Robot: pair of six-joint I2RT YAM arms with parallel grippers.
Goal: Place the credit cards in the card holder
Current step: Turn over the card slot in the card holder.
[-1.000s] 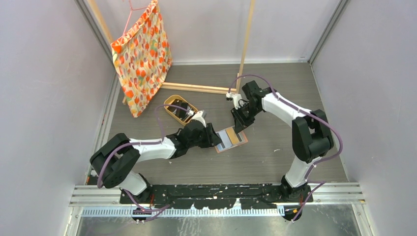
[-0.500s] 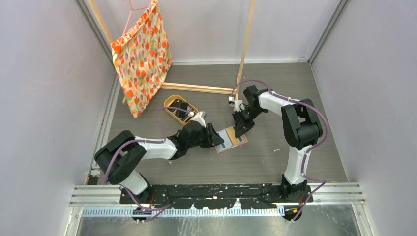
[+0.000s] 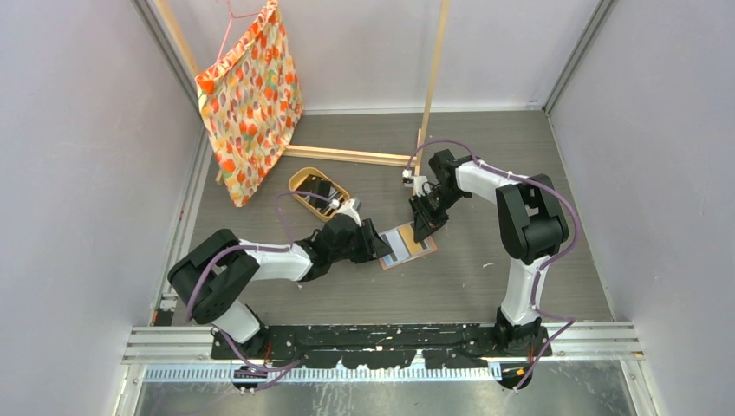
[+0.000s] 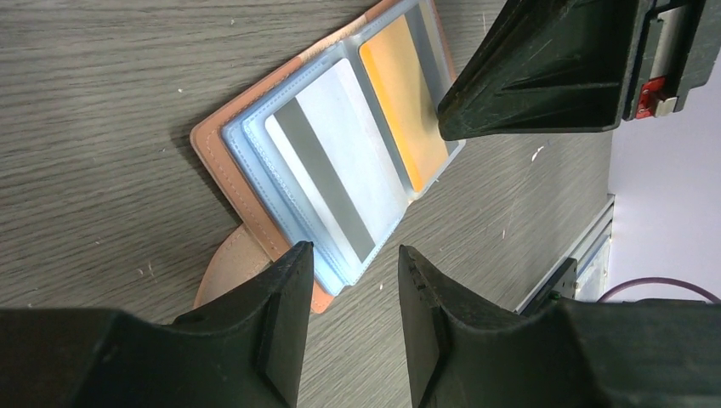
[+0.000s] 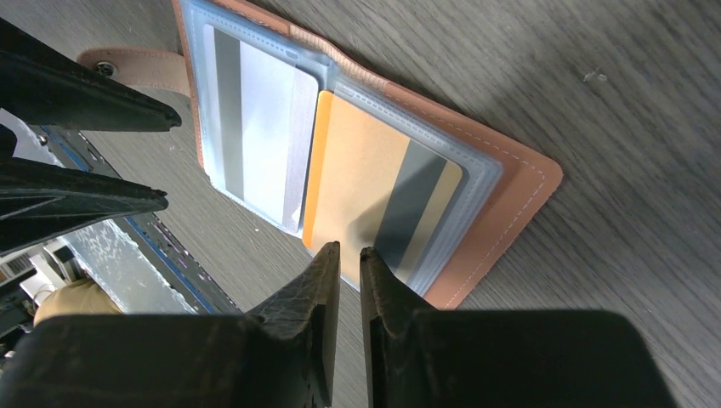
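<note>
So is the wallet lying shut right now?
No, the wallet lies open on the table, with a silver card and an orange card showing in its clear pockets.

The grey wood-grain desk (image 3: 485,165) carries a salmon-brown leather card holder (image 3: 409,247), lying open and flat near its middle. Toward the back left sits an oval tan tray (image 3: 299,184), and a pale wooden slat (image 3: 347,155) lies beyond it.
</note>
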